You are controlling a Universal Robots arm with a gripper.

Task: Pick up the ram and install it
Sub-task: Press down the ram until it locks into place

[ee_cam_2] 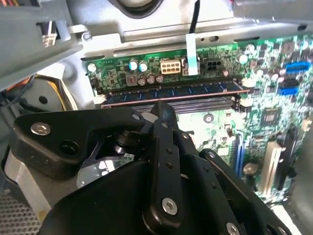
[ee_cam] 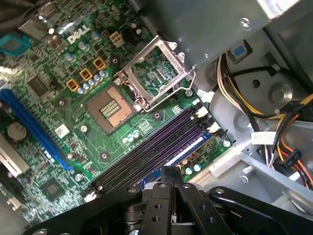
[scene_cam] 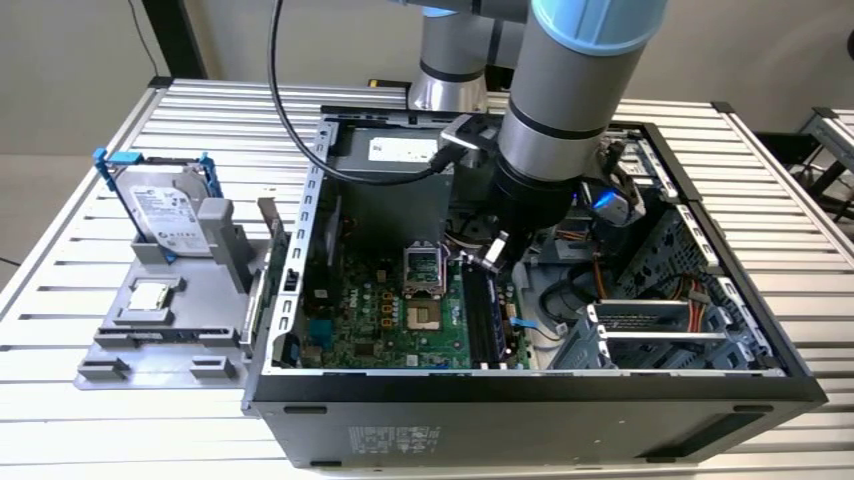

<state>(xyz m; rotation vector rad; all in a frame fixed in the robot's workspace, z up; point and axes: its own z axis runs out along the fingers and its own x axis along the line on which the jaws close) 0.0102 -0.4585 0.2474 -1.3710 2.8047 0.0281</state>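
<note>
- Arm reaches down into the open computer case (scene_cam: 534, 390), which lies on the slatted tabletop (scene_cam: 80, 420).
- Gripper (scene_cam: 491, 255) hangs over the motherboard (scene_cam: 400, 330), at the board's edge where the long memory slots run.
- Fingers (ee_cam: 166, 178): pressed together, with a hairline seam between them in the first wrist view. They pinch nothing.
- The ram (ee_cam_2: 171, 93) stands on its long edge in one of the motherboard's memory slots, parallel to the neighbouring dark empty slots (ee_cam: 146, 147). In the first wrist view it shows as a blue-tinted strip (ee_cam: 186, 151).
- Closed fingertips sit just above and beside the ram's top edge in both wrist views. Cannot tell whether they touch it.
- CPU socket (ee_cam: 110, 105) on the motherboard is open, its metal frame (ee_cam: 156, 73) tilted up.
- Off the motherboard, outside the case: a grey holder (scene_cam: 134, 350) carrying the upright hard drive (scene_cam: 167, 210) in its blue-handled frame and a small square chip (scene_cam: 150, 297).
</note>
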